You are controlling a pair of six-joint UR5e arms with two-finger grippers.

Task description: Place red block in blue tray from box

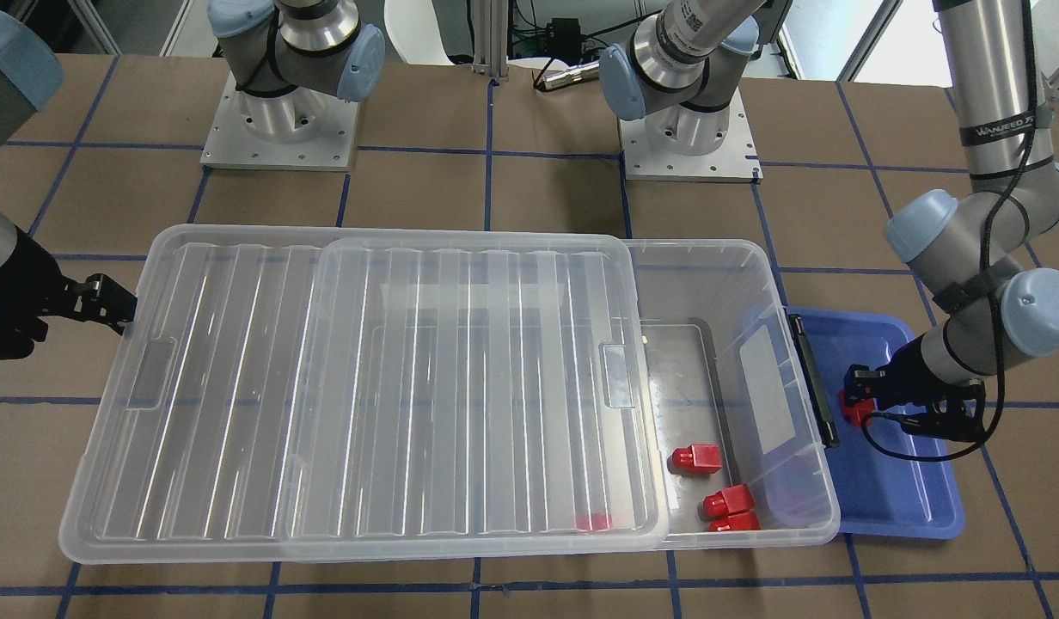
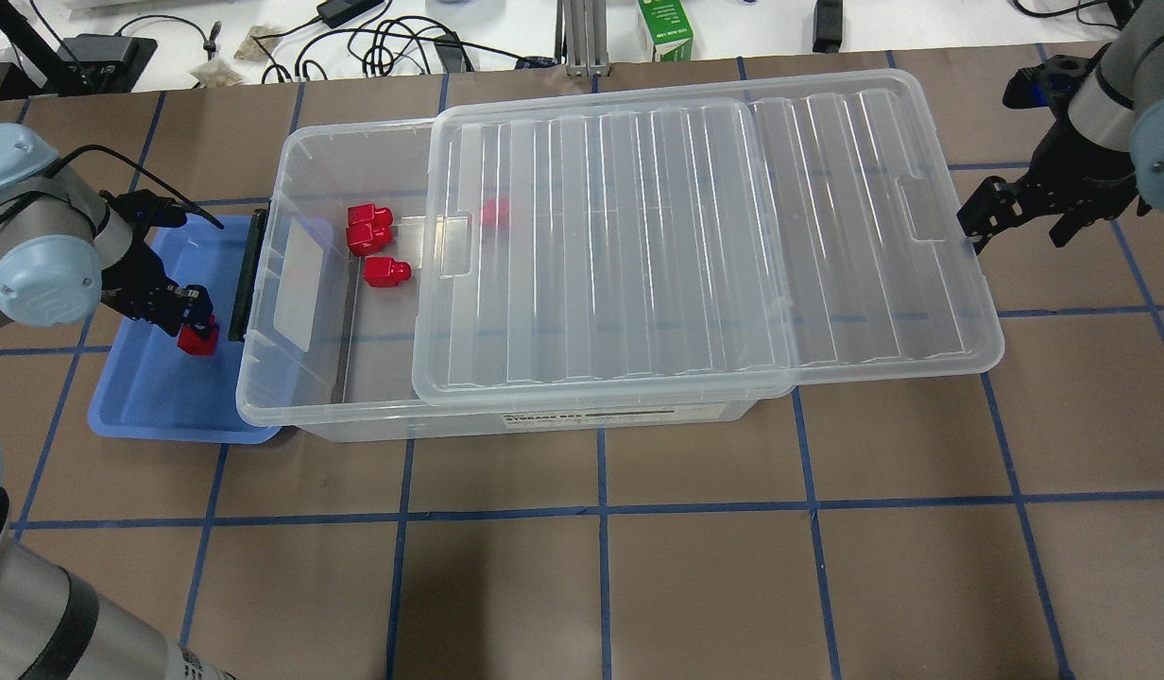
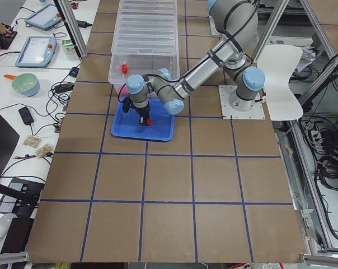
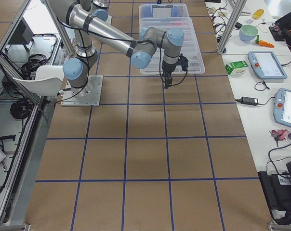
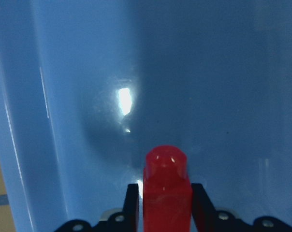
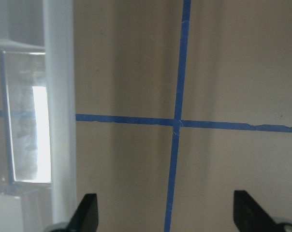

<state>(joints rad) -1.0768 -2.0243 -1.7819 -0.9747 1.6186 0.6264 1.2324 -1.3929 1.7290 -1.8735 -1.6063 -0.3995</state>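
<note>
My left gripper point(image 2: 196, 326) is opening around a red block point(image 5: 166, 193), low over the floor of the blue tray point(image 2: 152, 401); in the front view the block point(image 1: 849, 411) sits at the fingertips. The clear box point(image 2: 544, 425) lies beside the tray, and its ribbed lid point(image 2: 695, 246) is slid toward my right, leaving the tray-side end open. Three loose red blocks point(image 2: 368, 236) lie in that open end, and another point(image 2: 494, 212) shows under the lid. My right gripper point(image 2: 977, 219) is open and empty beside the lid's far edge.
The box's black latch bar point(image 2: 254, 274) runs along the short end over the tray's edge. Cables, a green carton point(image 2: 664, 28) and other gear lie past the table's back edge. The brown table carries blue tape lines point(image 6: 177, 121).
</note>
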